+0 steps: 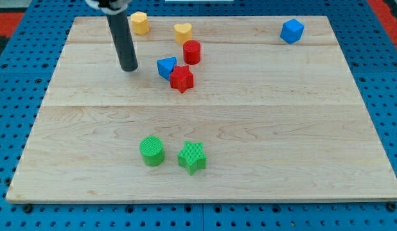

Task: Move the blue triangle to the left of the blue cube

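The blue triangle lies on the wooden board in the upper middle, touching a red star at its lower right. The blue cube sits far off at the view's top right. My tip rests on the board a short way to the left of the blue triangle, with a small gap between them. The dark rod rises from it toward the view's top.
A red cylinder stands just above and right of the triangle. A yellow heart and a yellow block lie near the top edge. A green cylinder and green star sit at the lower middle.
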`<state>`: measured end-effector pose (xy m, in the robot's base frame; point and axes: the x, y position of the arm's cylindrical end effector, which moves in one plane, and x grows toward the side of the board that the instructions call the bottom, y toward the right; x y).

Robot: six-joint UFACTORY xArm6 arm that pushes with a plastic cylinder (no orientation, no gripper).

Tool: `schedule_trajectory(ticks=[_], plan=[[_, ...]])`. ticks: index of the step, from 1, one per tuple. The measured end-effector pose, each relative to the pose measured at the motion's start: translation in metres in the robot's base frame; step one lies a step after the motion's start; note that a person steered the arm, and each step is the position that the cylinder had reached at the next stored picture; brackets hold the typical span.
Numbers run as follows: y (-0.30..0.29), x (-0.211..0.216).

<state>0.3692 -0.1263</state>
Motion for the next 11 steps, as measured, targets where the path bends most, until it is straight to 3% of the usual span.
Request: schedule_trajectory(ticks=[1,2,5,8,9,10,11], plan=[[0.059,-0.001],[0.122,-0.032],[0.084,-0.048],[0.302,-0.088],[0.255,-0.078],[0.176,-0.111],[0.15,-0.152]])
